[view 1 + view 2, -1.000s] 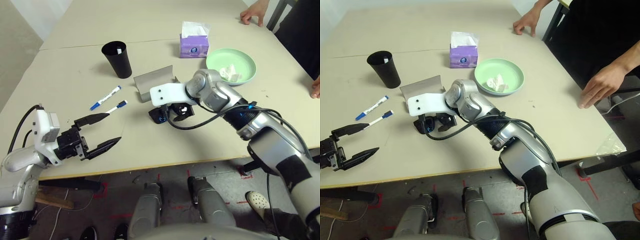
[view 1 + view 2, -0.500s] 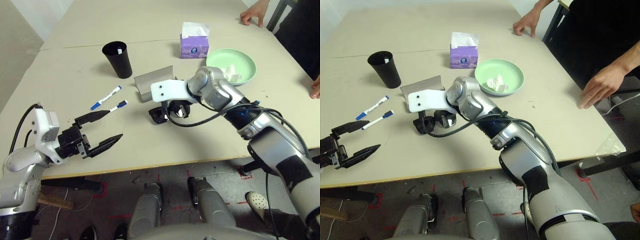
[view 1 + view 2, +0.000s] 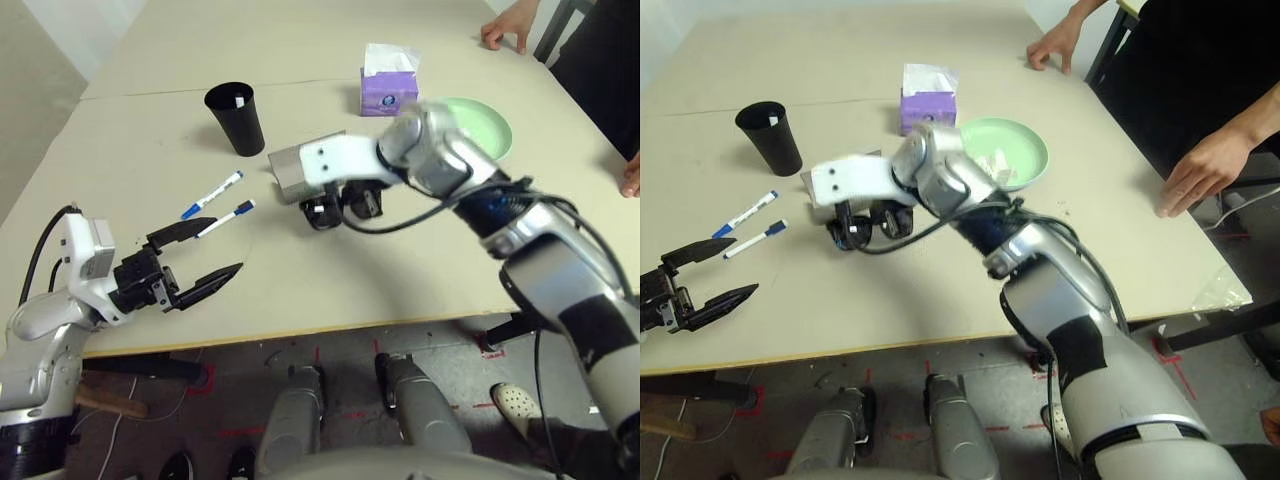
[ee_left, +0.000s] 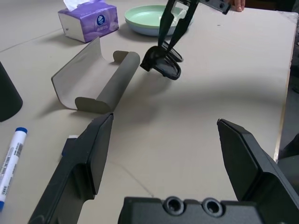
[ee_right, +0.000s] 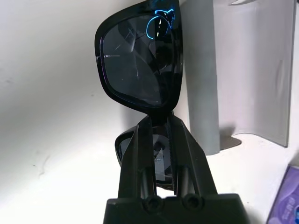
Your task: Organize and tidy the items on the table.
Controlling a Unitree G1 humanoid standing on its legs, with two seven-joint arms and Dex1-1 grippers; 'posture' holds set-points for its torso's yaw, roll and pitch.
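Left eye view: the black two-fingered left gripper [image 3: 190, 265] hovers with jaws wide apart at the lower left of the frame; near the frame's centre, the right gripper's jaws [image 5: 159, 154] grip the black-framed sunglasses [image 5: 140, 60] beside an open grey oblong glasses case [image 4: 100, 84]; two white blue-capped markers [image 3: 212, 195] [image 3: 225, 218] lie left of centre; the tall black plastic cup [image 3: 238, 122] stands above them; toward the upper right, the round pale green plate [image 3: 485, 125] sits near a purple tissue box [image 3: 388, 94] on the pale beige table [image 3: 300, 290].
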